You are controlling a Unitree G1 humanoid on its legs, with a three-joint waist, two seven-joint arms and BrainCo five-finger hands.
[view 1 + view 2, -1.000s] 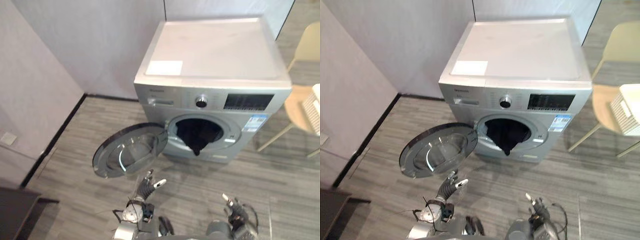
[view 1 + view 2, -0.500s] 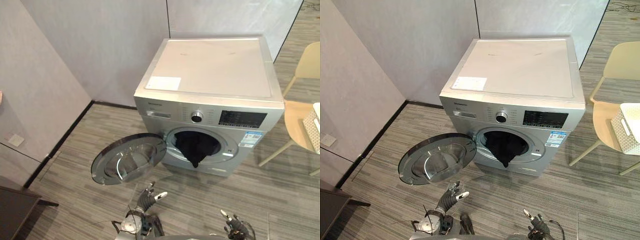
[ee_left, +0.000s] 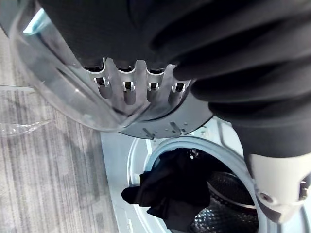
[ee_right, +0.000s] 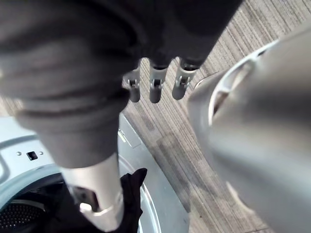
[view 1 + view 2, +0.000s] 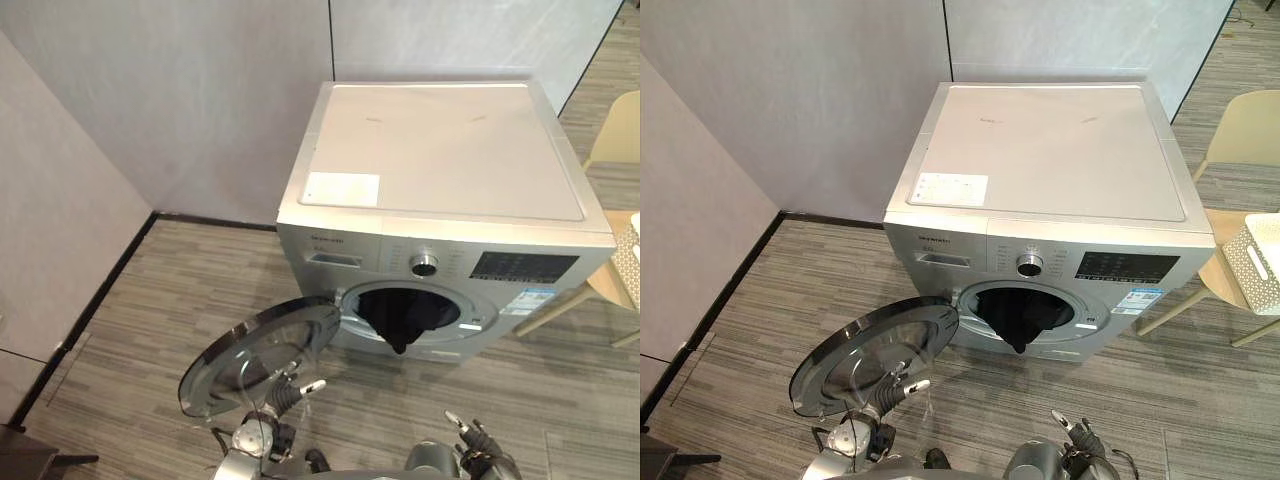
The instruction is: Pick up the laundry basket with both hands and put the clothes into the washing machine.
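- Compared with a second ago the whole view has shifted, so that's the head camera moving, not the washing machine [image 5: 440, 150]. What has actually changed: the left hand [image 5: 288, 388] used to sit clear below the open door [image 5: 245, 350], and now it's right up at the door's lower rim.
- Left hand is released, with the fingers [image 3: 127, 87] straight and lying along the glass bowl of the door. I can't tell whether they're touching it or just beside it.
- Right hand [image 5: 480, 440] hangs low on the other side with its fingers loose and spread. It's holding nothing and is well apart from the machine.
- The dark clothes [image 5: 400, 312] are in the drum, but one piece flops out over the lip of the opening and hangs down the front.
- The white laundry basket [image 5: 1252, 262] sits on the pale chair [image 5: 1240, 125] off to the robot's right, nowhere near either hand.
- My read is that the carrying and loading is basically done, and this is the tidy-up at the end.
- Next it needs to poke that dangling bit fully inside first, otherwise it gets pinched in the seal.
- After that the left hand needs to get round behind the door to swing it to the opening. It'd want a flat push on the rim rather than a grab at the glass.
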